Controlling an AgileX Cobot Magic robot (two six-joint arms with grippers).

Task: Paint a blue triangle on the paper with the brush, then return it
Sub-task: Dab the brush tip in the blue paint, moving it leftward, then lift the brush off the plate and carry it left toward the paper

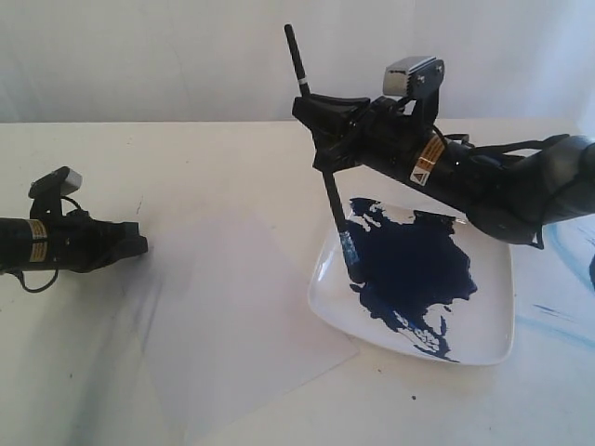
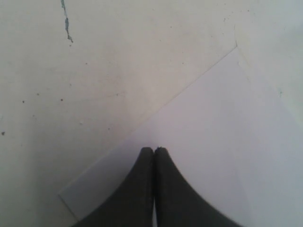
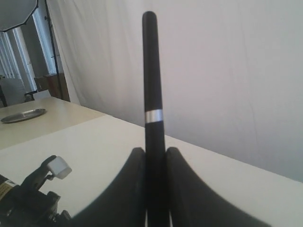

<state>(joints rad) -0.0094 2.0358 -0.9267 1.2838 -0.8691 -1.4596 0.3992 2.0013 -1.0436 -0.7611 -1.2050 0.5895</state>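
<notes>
The brush [image 1: 337,209] stands nearly upright over the plate [image 1: 493,346], leaning a little away from it at the top, with its bristle end dipped into the near edge of the paint [image 1: 418,265] that pools across the plate's middle. The right gripper [image 1: 321,139] pinches the handle about midway, fingers pressed on either side of it; the right wrist view shows the black shaft and a silver band rising clear of the fingers [image 3: 135,163].

I judge the brush light and stiff, so it needs little force. Its round, smooth handle could twist or slide between flat pads once the tip drags. A hold on the mid-handle, well above the wet end, suits it: the tip stays steerable and the fingers stay clean. The loaded bristles may drip on the way across.

The paper [image 1: 242,307] lies flat on the table [image 1: 186,158] just beside the plate, on the side away from the right arm. It looks thin and easily shifted, and no triangle is on it yet. Beyond the paper from the plate, the left gripper [image 1: 139,243] sits low at the sheet's far edge, its fingers pressed together on nothing. Pale blue smears [image 1: 558,316] mark the table on the plate's other side.
</notes>
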